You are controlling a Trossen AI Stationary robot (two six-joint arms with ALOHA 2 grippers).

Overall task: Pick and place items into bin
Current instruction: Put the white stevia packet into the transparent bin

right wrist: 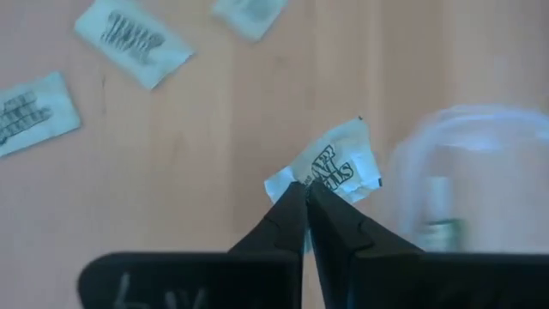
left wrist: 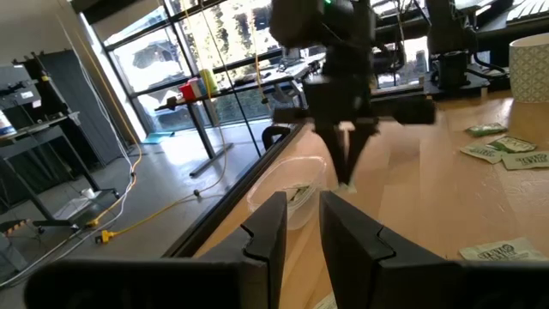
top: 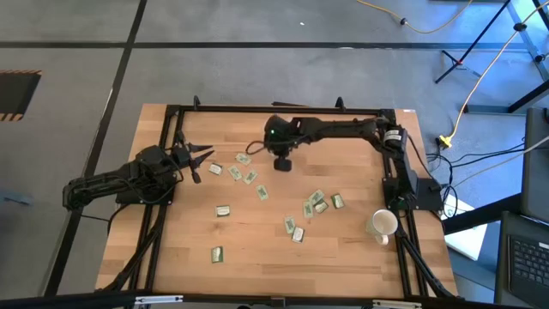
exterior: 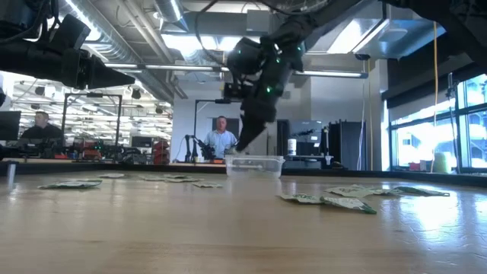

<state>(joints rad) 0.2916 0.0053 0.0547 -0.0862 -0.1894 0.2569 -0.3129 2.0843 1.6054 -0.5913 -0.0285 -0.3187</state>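
My right pincer (right wrist: 304,190) is closed narrow, its tips pinching the edge of one small packet (right wrist: 336,167) above the wood table (right wrist: 214,129). Just beside it sits the clear bin (right wrist: 480,163), with a packet already inside. Farther off, more packets (top: 316,204) lie scattered on the table. My left pincer (top: 204,161) waits well apart, fingers slightly parted, holding nothing.

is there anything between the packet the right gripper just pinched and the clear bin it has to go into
Nothing visible. The right gripper is shut on a packet, and the bin sits right beside it with only bare wood between. The left gripper waits off to the side, away from that path.
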